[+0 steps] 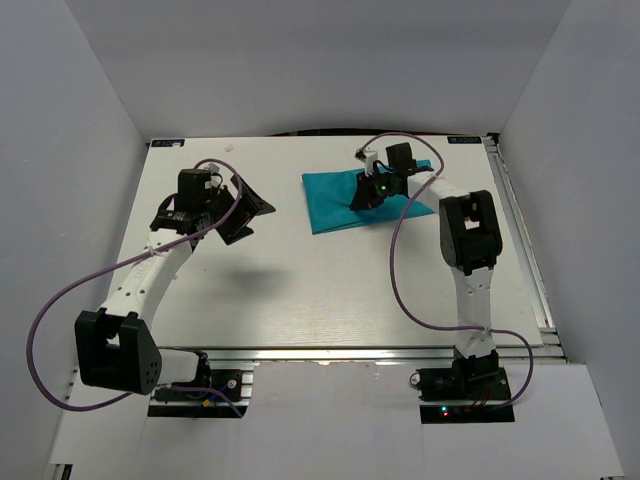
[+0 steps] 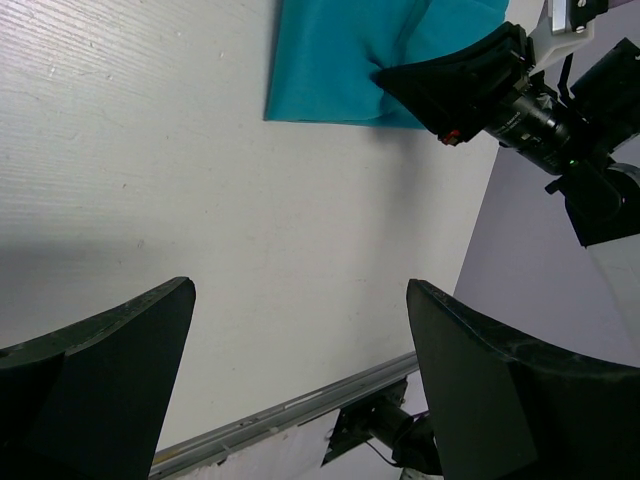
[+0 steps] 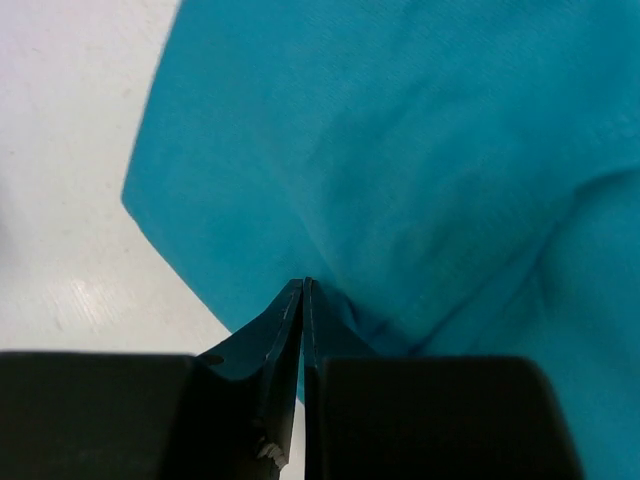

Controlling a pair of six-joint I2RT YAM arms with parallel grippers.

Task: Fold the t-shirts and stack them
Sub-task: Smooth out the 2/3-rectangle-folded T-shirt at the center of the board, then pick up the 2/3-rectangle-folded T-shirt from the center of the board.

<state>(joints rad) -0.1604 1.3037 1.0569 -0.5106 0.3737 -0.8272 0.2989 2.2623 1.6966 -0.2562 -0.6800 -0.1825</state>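
Note:
The teal t-shirt [image 1: 335, 205] lies folded into a small rectangle at the back right of the table. It also shows in the left wrist view [image 2: 330, 60] and fills the right wrist view [image 3: 420, 150]. My right gripper [image 1: 362, 198] is down on the shirt's middle. Its jaws [image 3: 305, 285] are shut, with the fabric puckered up at their tips. From the left wrist view its dark fingers [image 2: 440, 80] press into a crease of the shirt. My left gripper [image 1: 250, 215] is open and empty above the bare table, left of the shirt [image 2: 300, 300].
The white table [image 1: 300, 290] has grey walls on three sides. A metal rail [image 1: 520, 240] runs along its right edge. The arms' purple cables [image 1: 400, 250] hang over the table.

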